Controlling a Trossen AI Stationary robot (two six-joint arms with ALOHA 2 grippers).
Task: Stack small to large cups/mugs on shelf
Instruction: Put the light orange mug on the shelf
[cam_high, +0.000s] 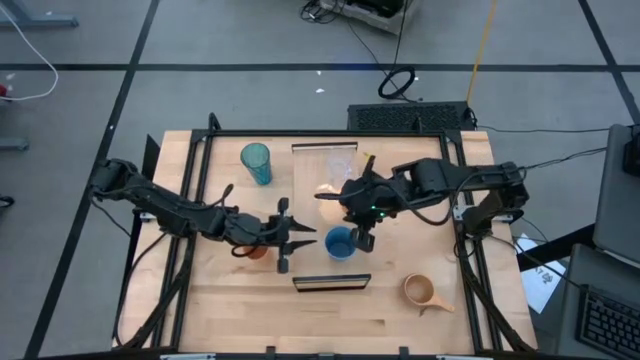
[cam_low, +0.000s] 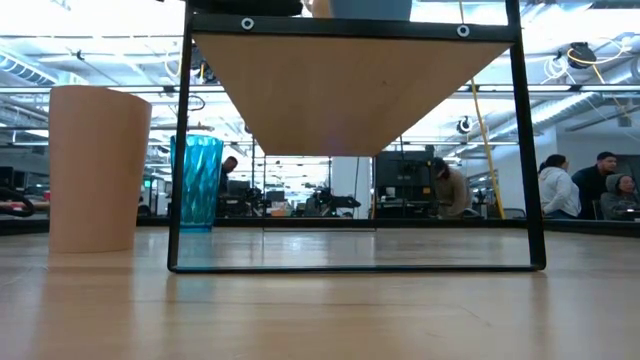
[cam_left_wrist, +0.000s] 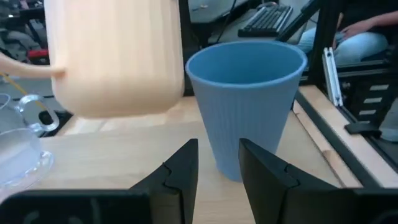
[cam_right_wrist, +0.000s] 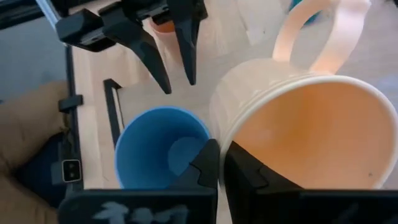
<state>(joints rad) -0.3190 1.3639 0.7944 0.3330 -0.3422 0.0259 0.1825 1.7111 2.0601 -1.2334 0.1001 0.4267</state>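
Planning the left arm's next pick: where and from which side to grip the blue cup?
Probably its ribbed side wall, mid-height, coming level from the left gripper: the blue cup stands upright, handleless, directly ahead of that open gripper; the held orange mug crowds its rim.

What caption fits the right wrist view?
Right gripper pinches the pale orange mug by its rim beside the blue cup; left gripper open opposite.

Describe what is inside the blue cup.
Nothing shows inside the blue cup: the right wrist view looks down onto its bare blue bottom. The right gripper and the mug cover part of the rim nearest them.
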